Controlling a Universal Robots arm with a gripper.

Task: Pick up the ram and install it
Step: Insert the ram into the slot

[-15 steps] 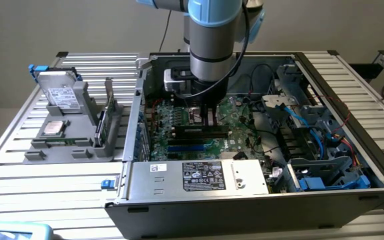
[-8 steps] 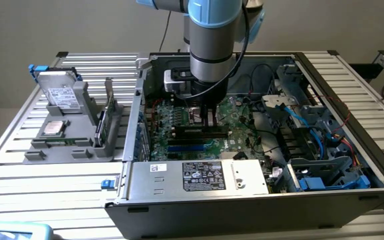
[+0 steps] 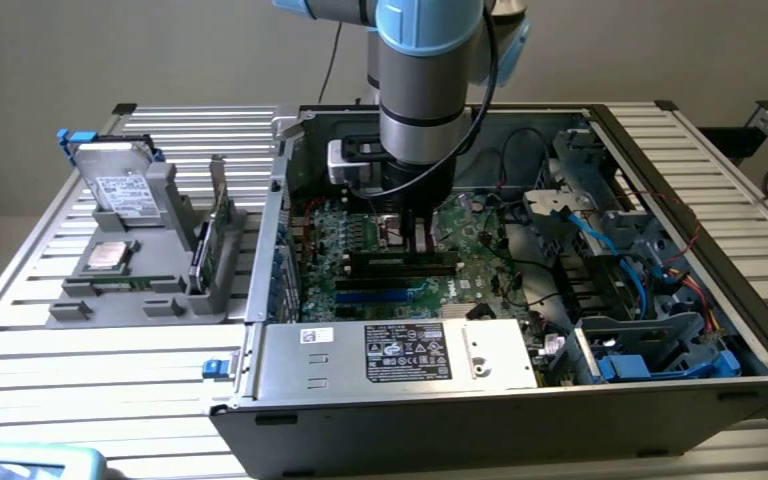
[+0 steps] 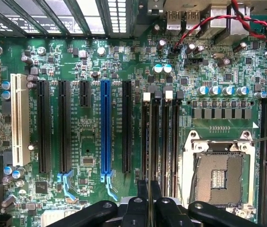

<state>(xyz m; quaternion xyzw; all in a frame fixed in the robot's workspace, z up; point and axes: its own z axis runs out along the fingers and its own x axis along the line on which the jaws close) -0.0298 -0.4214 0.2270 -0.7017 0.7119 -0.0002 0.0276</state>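
Note:
The ram [image 4: 149, 190] appears edge-on as a thin strip pinched between the black fingers [image 4: 137, 210] of my gripper [image 4: 149, 212], which is shut on it. It hangs just above the group of black memory slots [image 4: 160, 137], in line with the one at the group's edge. These slots lie between the black expansion slots and the bare CPU socket [image 4: 218, 175]. In the exterior view my gripper [image 3: 404, 238] reaches down inside the open computer case, low over the green motherboard [image 3: 357, 245]. The ram shows there as a dark strip just below the fingertips.
The power supply [image 3: 398, 352] fills the near side of the case, and drive bays with blue and black cables [image 3: 638, 285] stand at the exterior view's right. A grey fixture [image 3: 144, 295] on the table at the exterior view's left holds a hard drive [image 3: 124, 188].

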